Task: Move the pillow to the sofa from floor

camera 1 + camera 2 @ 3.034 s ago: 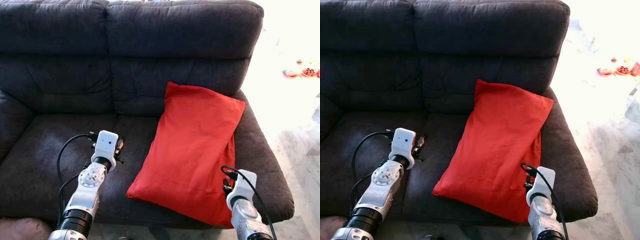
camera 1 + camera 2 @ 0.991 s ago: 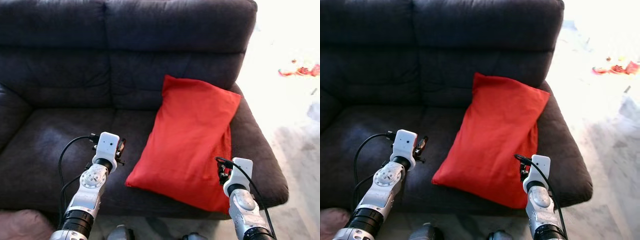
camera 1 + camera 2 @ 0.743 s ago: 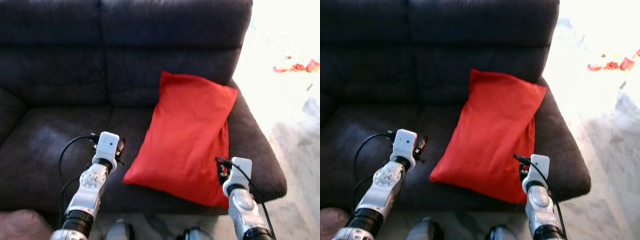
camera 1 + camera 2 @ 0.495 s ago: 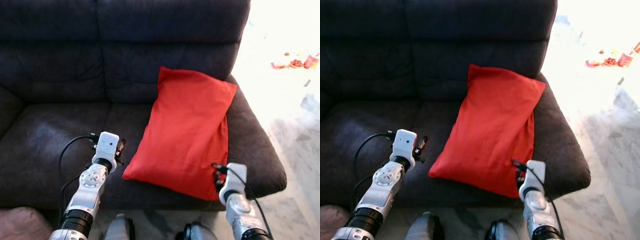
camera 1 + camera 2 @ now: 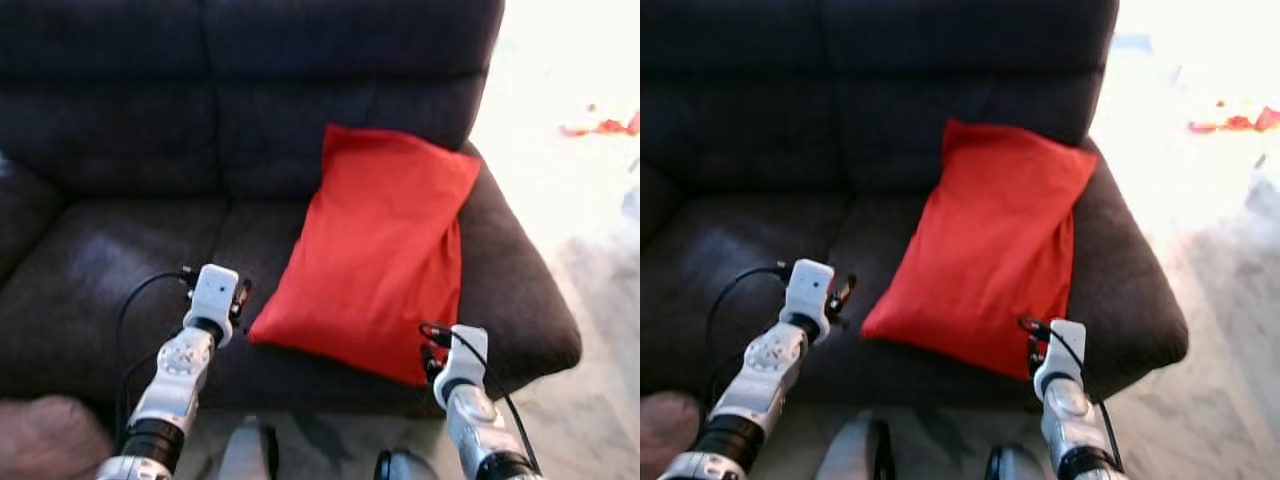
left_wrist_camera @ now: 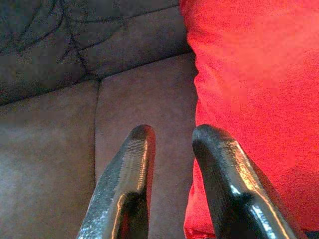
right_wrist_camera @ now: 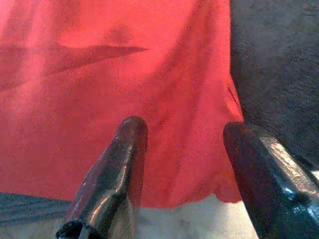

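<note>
1. My right hand (image 7: 184, 164) is spread, empty, fingers pointing at the pillow's (image 5: 385, 245) near edge; I judge it has let go.
2. My left hand (image 6: 172, 149) is slightly parted, holding nothing, beside the pillow's 9 o'clock corner.
3. The pillow leans on the sofa (image 5: 120, 150) backrest toward 12 o'clock, so it stays put.
4. Since three seconds ago, both arms have drawn back; the pillow hasn't shifted.

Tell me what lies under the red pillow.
The red pillow lies on the dark sofa seat, its top against the backrest. The cushion beneath it is covered, so anything there is hidden.
</note>
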{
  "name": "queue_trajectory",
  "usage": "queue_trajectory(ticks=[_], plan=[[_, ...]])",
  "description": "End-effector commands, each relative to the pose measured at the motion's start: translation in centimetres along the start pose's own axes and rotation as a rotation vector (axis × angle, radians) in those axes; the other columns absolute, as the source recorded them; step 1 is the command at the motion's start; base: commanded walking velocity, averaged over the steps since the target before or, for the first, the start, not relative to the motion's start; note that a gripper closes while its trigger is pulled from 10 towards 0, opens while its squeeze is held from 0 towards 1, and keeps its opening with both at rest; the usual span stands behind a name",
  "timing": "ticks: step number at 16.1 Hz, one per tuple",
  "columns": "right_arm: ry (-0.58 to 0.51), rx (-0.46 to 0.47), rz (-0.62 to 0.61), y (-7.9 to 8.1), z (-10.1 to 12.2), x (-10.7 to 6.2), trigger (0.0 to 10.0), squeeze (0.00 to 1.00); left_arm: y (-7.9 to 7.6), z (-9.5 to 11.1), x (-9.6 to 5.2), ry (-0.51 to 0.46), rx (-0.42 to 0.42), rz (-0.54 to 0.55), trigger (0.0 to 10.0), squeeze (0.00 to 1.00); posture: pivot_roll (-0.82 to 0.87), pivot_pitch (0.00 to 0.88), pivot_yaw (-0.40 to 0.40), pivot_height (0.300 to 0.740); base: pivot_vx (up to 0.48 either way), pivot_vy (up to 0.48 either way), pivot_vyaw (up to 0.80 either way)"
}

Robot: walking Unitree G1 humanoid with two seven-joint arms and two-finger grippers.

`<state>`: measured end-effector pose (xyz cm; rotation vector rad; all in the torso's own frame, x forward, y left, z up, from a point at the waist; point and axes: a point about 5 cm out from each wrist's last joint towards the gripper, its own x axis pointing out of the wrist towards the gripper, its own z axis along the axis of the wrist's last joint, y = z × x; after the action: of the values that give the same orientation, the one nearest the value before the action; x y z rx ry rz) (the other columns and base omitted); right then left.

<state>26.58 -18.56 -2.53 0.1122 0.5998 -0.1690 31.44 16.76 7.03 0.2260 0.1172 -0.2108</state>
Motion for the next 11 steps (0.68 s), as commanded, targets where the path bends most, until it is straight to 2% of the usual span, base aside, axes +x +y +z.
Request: queue_trajectory(ticks=[1,5,7,8,9,11], plan=[[-0.008,0.014,0.011,0.4,0.2,0.1,10.0,0.00,0.4,0.2,0.2,0.001,0.005,0.003,10.0,0.00,0.07,0.062,0.019,0.657,0.000,0.000,0.00],[-0.031,-0.015,0.038,1.3,0.9,0.3,10.0,0.00,0.7,0.2,0.1,0.006,0.006,-0.001,10.0,0.00,0.08,0.065,0.037,0.657,0.000,0.000,0.00],[-0.020,-0.001,-0.025,0.9,0.9,0.4,10.0,0.00,0.9,0.2,0.1,0.009,0.011,-0.004,10.0,0.00,0.08,0.067,0.047,0.657,0.000,0.000,0.00],[-0.011,0.061,-0.089,0.3,0.9,0.4,10.0,0.00,1.1,0.3,0.2,0.010,0.016,-0.006,10.0,0.00,0.08,0.068,0.054,0.657,0.000,0.000,0.00],[-0.010,0.143,-0.115,0.1,1.1,0.5,10.0,0.00,1.1,0.3,0.2,0.010,0.018,-0.008,10.0,0.00,0.08,0.068,0.057,0.657,0.000,0.000,0.00],[-0.014,0.245,-0.132,0.1,1.6,0.6,10.0,0.00,1.3,0.4,0.2,0.009,0.022,-0.011,10.0,0.00,0.08,0.067,0.061,0.657,0.000,0.000,0.00]])
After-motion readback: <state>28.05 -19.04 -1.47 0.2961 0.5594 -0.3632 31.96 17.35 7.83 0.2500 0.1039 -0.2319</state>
